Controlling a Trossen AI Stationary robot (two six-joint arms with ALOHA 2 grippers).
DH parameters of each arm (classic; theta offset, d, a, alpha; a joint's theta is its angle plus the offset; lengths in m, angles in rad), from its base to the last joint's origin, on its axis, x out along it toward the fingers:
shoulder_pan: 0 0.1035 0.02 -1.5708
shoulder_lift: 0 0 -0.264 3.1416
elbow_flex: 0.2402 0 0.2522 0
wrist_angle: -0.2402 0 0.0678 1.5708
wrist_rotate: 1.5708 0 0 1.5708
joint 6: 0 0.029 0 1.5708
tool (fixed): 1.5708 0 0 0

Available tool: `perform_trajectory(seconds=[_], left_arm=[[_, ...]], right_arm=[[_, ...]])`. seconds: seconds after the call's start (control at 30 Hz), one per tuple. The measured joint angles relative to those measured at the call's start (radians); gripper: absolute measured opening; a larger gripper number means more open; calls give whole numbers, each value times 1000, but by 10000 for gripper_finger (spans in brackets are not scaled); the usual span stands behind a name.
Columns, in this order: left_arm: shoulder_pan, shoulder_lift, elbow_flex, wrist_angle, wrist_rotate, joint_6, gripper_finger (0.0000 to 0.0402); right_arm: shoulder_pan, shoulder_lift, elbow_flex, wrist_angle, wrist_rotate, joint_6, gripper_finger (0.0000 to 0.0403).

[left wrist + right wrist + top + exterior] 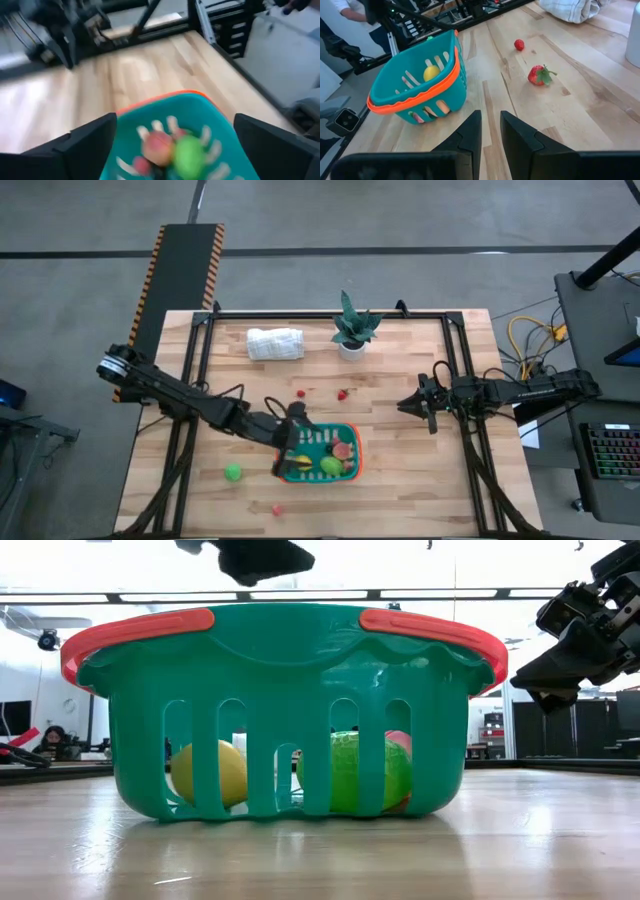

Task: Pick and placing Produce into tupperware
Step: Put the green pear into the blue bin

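The tupperware (335,472), teal with an orange-red rim, stands on the table near its front middle. It holds produce: a yellow piece (205,772), a green one (355,772), a pink-red one (343,449) and a small red one. My left gripper (291,446) hovers open over the container's left end, its fingers wide apart above the rim (170,96) and nothing between them. Loose produce rests on the wood: a green piece (233,472), a strawberry (538,75), a small red piece (519,44) and another red one (277,508). My right gripper (426,406) waits shut at the table's right.
A potted green plant (352,330) and a rolled white cloth (275,343) stand near the far edge. Black frame rails (200,350) run along the table's sides. Bare wood lies between the container and my right gripper.
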Motion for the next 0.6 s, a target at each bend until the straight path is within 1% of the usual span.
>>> perform_trajectory(seconds=[0.1, 0.37, 0.5, 0.6], left_arm=[[-12, -63, 6, -134, 9, -158, 397], [-59, -245, 4, -520, 26, -537, 386], [-85, -316, -6, -658, 32, -684, 386], [-106, -344, -6, -739, 44, -753, 386]], right_arm=[[0, 0, 0, 0, 0, 0, 63], [0, 0, 0, 1, 0, 0, 63], [0, -1, 0, 1, 0, 0, 63], [0, 1, 0, 1, 0, 1, 63]])
